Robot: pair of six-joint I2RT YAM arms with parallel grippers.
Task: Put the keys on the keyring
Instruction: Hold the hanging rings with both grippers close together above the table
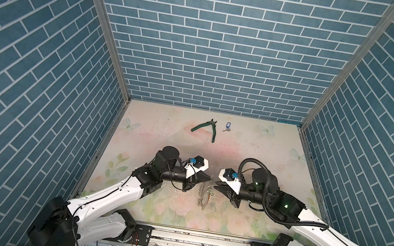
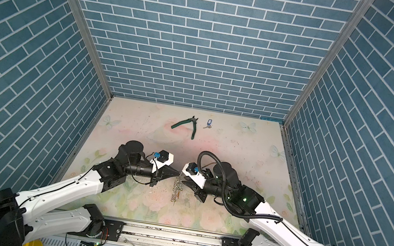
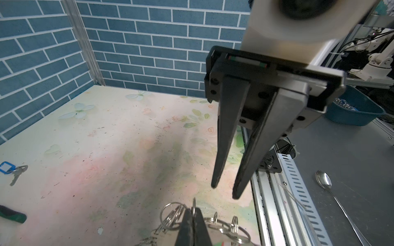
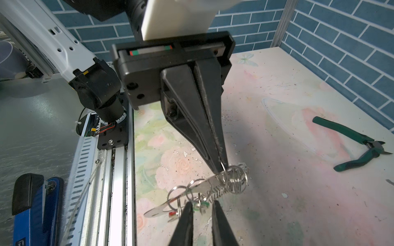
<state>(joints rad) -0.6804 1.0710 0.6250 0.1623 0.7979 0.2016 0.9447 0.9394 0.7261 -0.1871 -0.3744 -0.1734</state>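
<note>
Far back on tabletop point(image 1: 251, 164), keys point(image 1: 227, 126) lie well apart from both tools. Your left tool point(image 4: 221, 167) clamps keyring point(image 4: 202, 184) by one ring; right tool point(image 3: 225, 191) slightly parted, just beside it.

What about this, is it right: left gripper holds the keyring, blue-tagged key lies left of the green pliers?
No: the blue-tagged key lies right of the green pliers, as both top views show. The left gripper does hold the keyring.

Three walls of teal-blue brick-pattern panelling point(image 1: 217, 38) with white mortar lines enclose a pale, floral-printed desk point(image 1: 253, 148), scuffed and speckled. Silvery aluminium posts point(image 1: 106, 26) rise from its far corners. A grey metal rail point(image 1: 199, 239) lines its near edge.
</note>
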